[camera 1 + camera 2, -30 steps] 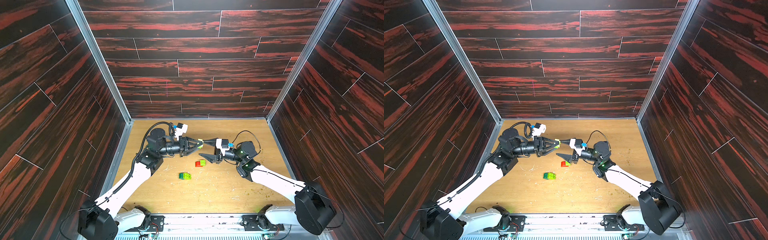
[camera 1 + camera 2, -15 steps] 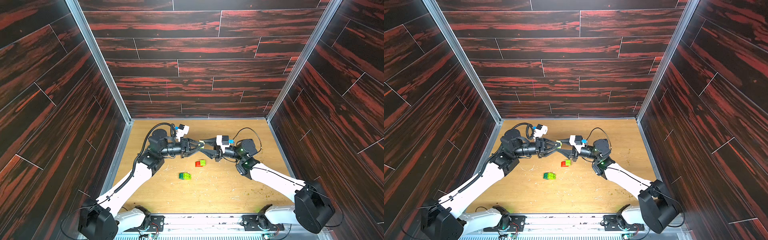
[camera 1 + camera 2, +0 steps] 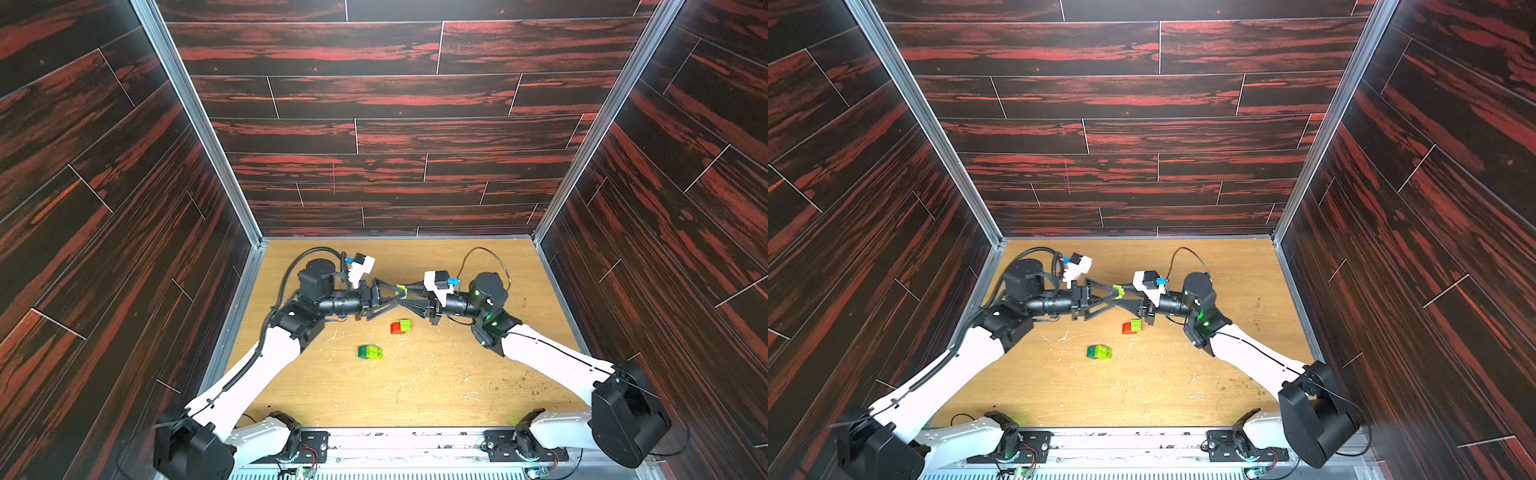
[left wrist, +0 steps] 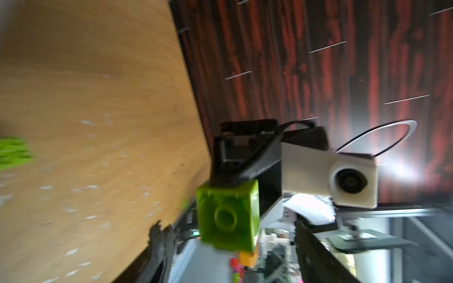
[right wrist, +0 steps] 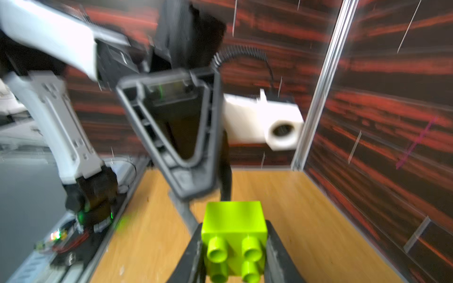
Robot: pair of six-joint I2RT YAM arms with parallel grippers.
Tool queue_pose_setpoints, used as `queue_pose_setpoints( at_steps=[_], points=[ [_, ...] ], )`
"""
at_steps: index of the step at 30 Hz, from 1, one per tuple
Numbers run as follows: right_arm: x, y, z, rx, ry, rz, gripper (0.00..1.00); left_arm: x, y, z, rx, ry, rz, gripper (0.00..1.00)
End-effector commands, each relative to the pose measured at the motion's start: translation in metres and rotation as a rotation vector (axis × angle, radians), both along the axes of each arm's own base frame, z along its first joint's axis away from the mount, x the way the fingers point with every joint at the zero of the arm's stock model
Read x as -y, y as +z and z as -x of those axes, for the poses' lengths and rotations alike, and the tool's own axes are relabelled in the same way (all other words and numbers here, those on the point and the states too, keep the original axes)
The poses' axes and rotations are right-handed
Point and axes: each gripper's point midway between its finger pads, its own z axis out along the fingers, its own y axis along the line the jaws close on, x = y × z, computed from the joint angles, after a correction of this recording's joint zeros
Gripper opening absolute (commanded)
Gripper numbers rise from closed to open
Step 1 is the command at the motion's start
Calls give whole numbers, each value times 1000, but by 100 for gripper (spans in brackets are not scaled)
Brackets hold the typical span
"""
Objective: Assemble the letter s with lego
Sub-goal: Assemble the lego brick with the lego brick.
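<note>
Wood tabletop [image 3: 415, 395]: nearest lies the dark green and lime pair [image 3: 370, 352], joined. Just beyond, apart, is the red and lime pair [image 3: 401, 326]. Farther back and raised, the right gripper [image 5: 234, 254] pinches a single lime green brick [image 5: 234, 227]. The left gripper [image 3: 395, 296] is spread wide, tips just beside that brick, not gripping.

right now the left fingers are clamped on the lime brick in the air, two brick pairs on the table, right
No: the right fingers clamp the lime brick, as the right wrist view shows; the left fingers stand open. The red-lime pair and green-lime pair do lie on the table.
</note>
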Motion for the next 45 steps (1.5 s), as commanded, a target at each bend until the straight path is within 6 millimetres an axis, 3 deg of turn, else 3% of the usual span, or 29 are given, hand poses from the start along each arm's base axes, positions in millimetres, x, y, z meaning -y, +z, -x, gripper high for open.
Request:
queue_pose_setpoints(
  at_steps=[1,5,10,16,27,45],
  points=[
    [9,-27,1,-26,-8,211,20,-43,-29,0,65,109,-237,82],
    [15,-78,-7,-112,-17,476,22,-86,-60,-14,39,250,-388,83],
    [11,-120,-19,-148,-34,678,23,-127,-91,-19,-21,392,-570,84],
    [20,-166,-41,-187,-68,927,23,-170,-107,-22,-38,540,-693,84],
    [15,-221,-52,-227,-19,1170,25,-160,-139,-25,-86,495,-630,84],
    [8,-259,-60,-212,23,1275,24,-148,-151,-30,-81,431,-591,84]
  ],
)
